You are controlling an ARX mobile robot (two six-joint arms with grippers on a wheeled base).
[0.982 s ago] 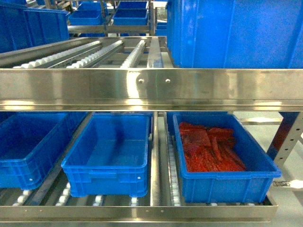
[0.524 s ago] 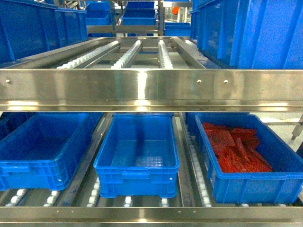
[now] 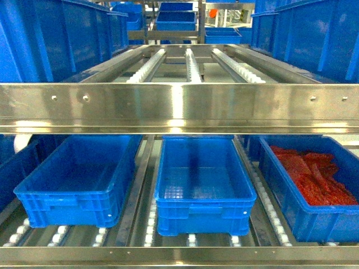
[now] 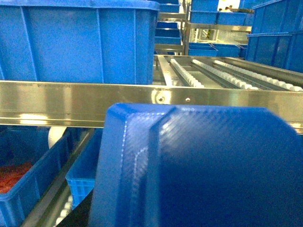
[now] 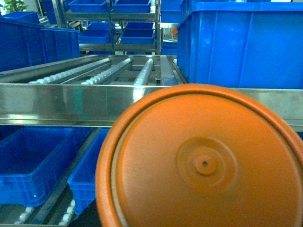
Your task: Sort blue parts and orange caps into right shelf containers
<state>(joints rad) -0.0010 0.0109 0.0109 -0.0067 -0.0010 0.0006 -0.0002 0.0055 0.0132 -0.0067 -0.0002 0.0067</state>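
Observation:
A blue part (image 4: 203, 165) with a textured face and raised ridges fills the lower left wrist view, held close to the camera and hiding my left gripper. An orange cap (image 5: 203, 161), round with a small centre hole, fills the right wrist view the same way and hides my right gripper. In the head view neither gripper shows. On the lower shelf stand four blue containers, the leftmost cut off by the picture's edge: the two middle ones (image 3: 203, 188) are empty. The right one (image 3: 291, 210) holds red-orange pieces (image 3: 317, 174).
A steel crossbar (image 3: 179, 106) spans the shelf front above the lower containers. Roller tracks (image 3: 190, 64) run back on the upper level, flanked by large blue crates (image 3: 67, 36). More shelves with crates stand behind. White rollers (image 3: 148, 224) lie between the lower containers.
The head view has swung left: the containers have slid to the right in the picture, and the one with red-orange pieces now sits at the right edge.

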